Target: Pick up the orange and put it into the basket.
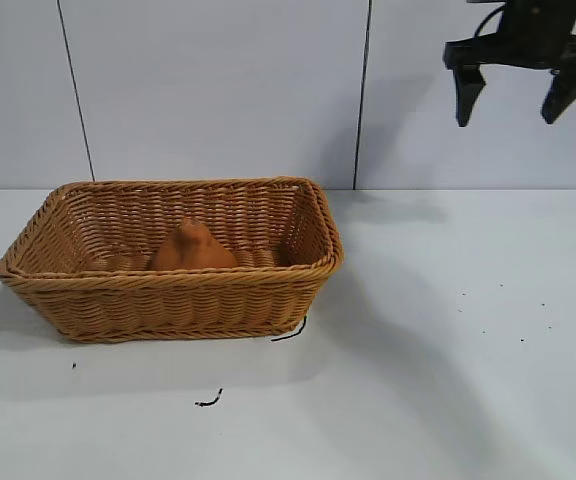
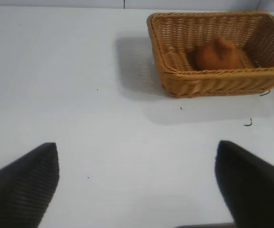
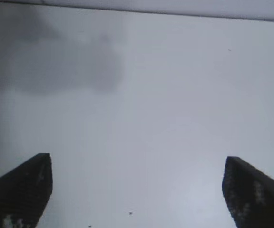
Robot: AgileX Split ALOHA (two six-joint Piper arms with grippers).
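The orange (image 1: 192, 248), a matte lump with a pointed top, lies inside the tan wicker basket (image 1: 173, 290) at the table's left. Both also show in the left wrist view: the orange (image 2: 217, 53) in the basket (image 2: 213, 78). My right gripper (image 1: 513, 103) is open and empty, high above the table at the upper right, far from the basket. In its own view (image 3: 137, 164) only bare table lies between the jaws. My left gripper (image 2: 137, 152) is open and empty, well away from the basket; it is out of the exterior view.
The white table (image 1: 448, 350) has small dark specks and two short black scraps (image 1: 208, 400) in front of the basket. A pale panelled wall (image 1: 218, 90) stands behind the table.
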